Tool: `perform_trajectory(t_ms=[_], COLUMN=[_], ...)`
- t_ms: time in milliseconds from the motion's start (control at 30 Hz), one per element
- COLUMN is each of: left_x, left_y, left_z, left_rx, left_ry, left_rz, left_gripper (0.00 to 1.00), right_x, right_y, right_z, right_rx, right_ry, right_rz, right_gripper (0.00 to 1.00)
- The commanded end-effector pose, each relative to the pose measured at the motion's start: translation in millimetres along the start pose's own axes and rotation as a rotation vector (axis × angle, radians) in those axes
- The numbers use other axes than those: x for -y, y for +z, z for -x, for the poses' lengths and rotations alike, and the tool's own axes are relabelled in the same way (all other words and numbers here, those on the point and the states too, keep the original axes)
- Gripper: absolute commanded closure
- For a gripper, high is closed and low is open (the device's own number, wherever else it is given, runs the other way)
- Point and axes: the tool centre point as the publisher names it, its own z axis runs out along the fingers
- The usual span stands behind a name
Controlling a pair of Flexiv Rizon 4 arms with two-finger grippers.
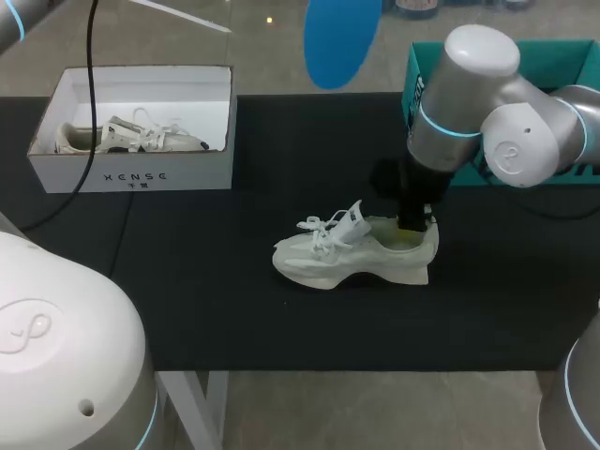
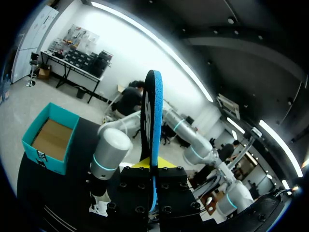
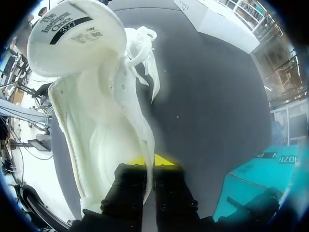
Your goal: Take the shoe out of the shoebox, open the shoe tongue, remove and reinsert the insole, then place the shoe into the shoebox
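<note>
The shoe [image 1: 352,253] is pale off-white all over, against the black table [image 1: 234,319]. The insole [image 1: 342,37] is bright blue with one black face. The shoebox [image 1: 131,173] is white with grey lettering, and the teal box [image 1: 562,61] is brown inside.

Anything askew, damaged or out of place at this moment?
Nothing is damaged or spilled. The one thing out of place is the blue insole, held on edge in the left gripper above the table, out of the shoe. The right gripper pinches the shoe's heel wall; its tongue stands open.
</note>
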Motion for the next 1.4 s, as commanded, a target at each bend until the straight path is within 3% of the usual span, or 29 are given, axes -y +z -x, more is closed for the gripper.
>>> perform_trajectory(t_ms=[33, 467, 567, 1233, 1400], left_x=[-0.7, -0.7, -0.7, -0.7, -0.7], left_y=[0.4, 0.4, 0.4, 0.4, 0.4], left_z=[-0.2, -0.2, -0.2, -0.2, -0.2], left_rx=[0.002, 0.002, 0.002, 0.002, 0.002], left_ry=[0.001, 0.001, 0.001, 0.001, 0.001], left_rz=[-0.001, -0.001, -0.001, -0.001, -0.001], left_gripper=[1.0, 1.0, 1.0, 1.0, 1.0], right_x=[2.6, 31.5, 33.0, 33.0, 39.5], right_y=[-8.3, -95.8, -97.7, -97.7, -99.4], right_z=[-4.0, -0.3, 0.2, 0.2, -6.0], right_rx=[0.007, 0.11, 0.034, 0.034, 0.087], right_ry=[-0.001, 0.033, 0.008, 0.008, 0.413], right_rz=[0.009, 0.038, 0.042, 0.042, 0.016], right_gripper=[1.0, 1.0, 1.0, 1.0, 1.0])
